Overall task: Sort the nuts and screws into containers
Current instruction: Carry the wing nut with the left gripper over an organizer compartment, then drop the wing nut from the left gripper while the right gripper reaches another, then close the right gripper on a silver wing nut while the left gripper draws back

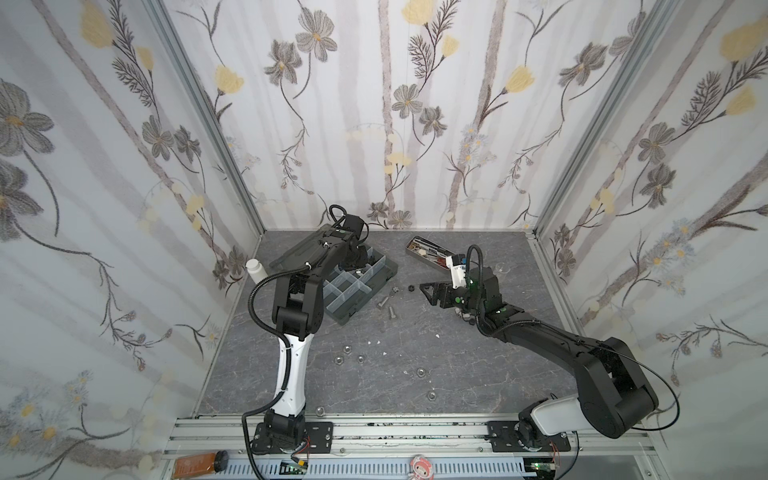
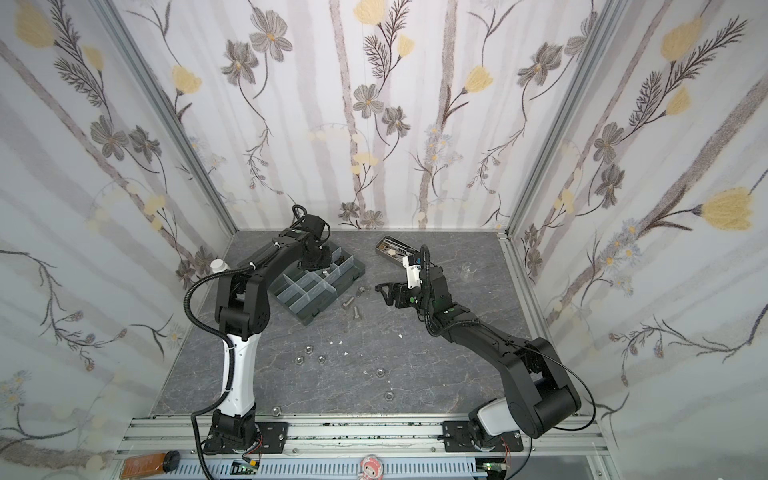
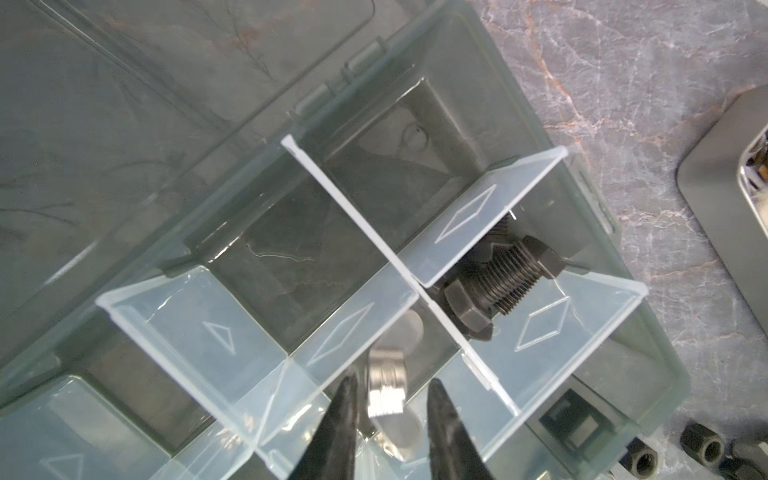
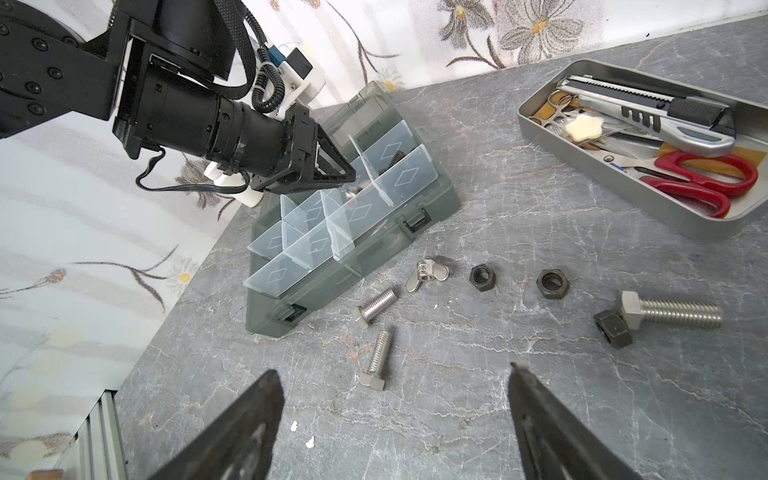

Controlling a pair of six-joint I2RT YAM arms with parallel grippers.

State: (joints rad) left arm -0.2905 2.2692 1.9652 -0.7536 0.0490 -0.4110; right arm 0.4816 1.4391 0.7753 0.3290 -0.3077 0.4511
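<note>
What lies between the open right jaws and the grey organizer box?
In the right wrist view, one silver screw, a second silver screw and a silver wing nut lie there.

My two top views look steeply down from high over the near edge of the table, side by side, sharing nearly the whole scene. My left wrist camera sits very close above the organizer box, facing into its compartments. My right wrist camera hangs low, facing across the table toward that same box and loose screws.
</note>
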